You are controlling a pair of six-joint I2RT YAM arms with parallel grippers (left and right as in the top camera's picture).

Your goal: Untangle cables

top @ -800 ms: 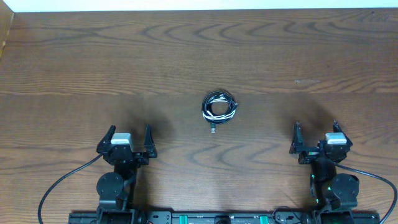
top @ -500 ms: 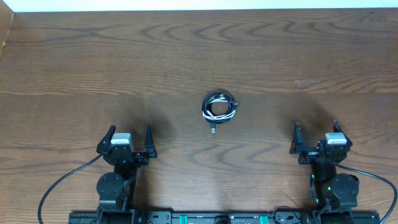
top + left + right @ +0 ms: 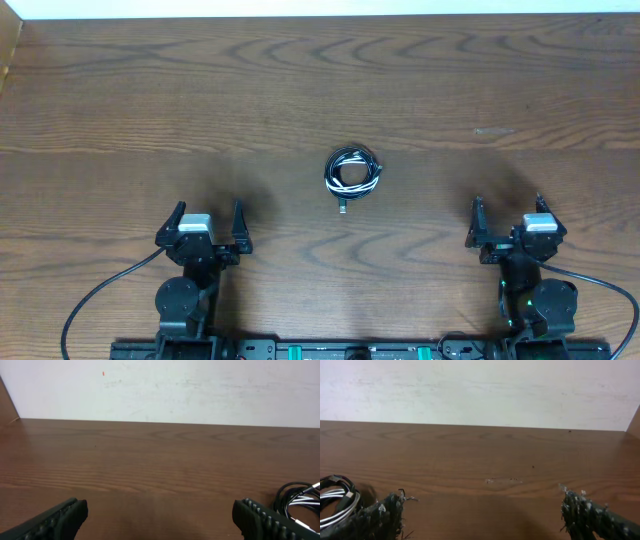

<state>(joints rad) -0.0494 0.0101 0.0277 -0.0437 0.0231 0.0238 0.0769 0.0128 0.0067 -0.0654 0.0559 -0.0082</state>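
**Coiled black-and-white cables (image 3: 353,172) at mid tabletop (image 3: 150,100), well apart from left gripper (image 3: 208,208) and right gripper (image 3: 507,201), both with fingers spread, empty.**
Likely light, limp, snag-prone; best taken at an outer loop or the protruding plug (image 3: 343,208).

Cables (image 3: 294,501) half beyond frame edge

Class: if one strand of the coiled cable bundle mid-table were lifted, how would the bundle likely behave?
The cables are thin and wound in loose loops, so probably floppy: strands would sag and uncoil. The bundle looks small, so likely light, perhaps dragging along whole.
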